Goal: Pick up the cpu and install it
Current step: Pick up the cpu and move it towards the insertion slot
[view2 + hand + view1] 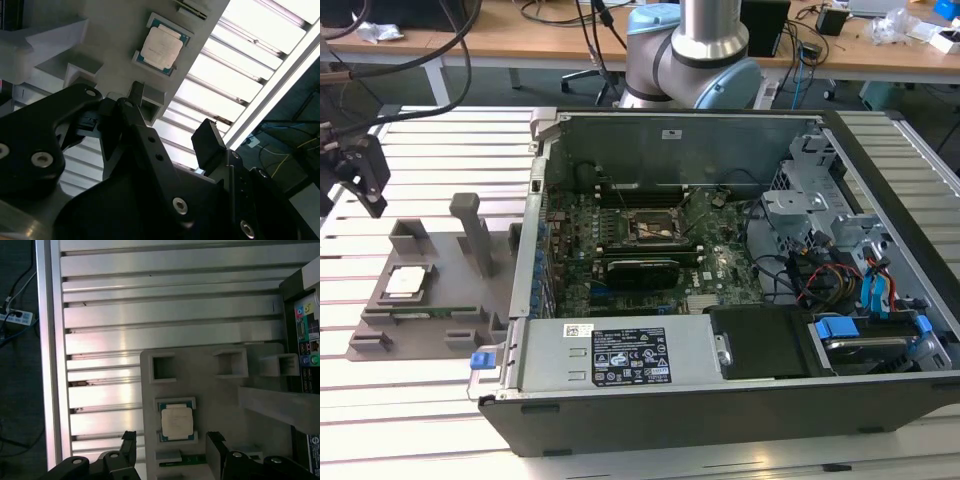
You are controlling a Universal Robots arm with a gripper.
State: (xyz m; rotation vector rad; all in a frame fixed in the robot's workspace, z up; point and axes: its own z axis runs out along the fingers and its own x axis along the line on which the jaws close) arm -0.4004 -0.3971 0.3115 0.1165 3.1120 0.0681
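- The slatted metal table [420, 410] spans the scene and carries everything else.
- An open computer case [700, 125] lies on it, taking up the middle and the exterior view's right; its side is off and the inside faces up.
- The robot arm [705, 45] rises at the far side, behind the case.
- The motherboard [582, 262] lies flat in the case's left half. A dark square metal-framed socket [658, 228] sits near its middle, with a long black card [642, 268] just on the near side of it.
- A flat grey holder plate [450, 300] lies on the table just beside the case, on the exterior view's left, with upright posts and small pockets on it.
- The gripper [360, 180] hangs above the table at the far left of the exterior view, beyond the plate's far-left corner and clear of it. In the first wrist view its two fingers [129, 442] are spread wide with nothing pinched between them.
- The cpu [404, 281] lies flat in a square pocket on the left part of the plate, silvery top up. In both wrist views it rests there alone [161, 45] [176, 421], apart from the fingers and in line with the gap between them.
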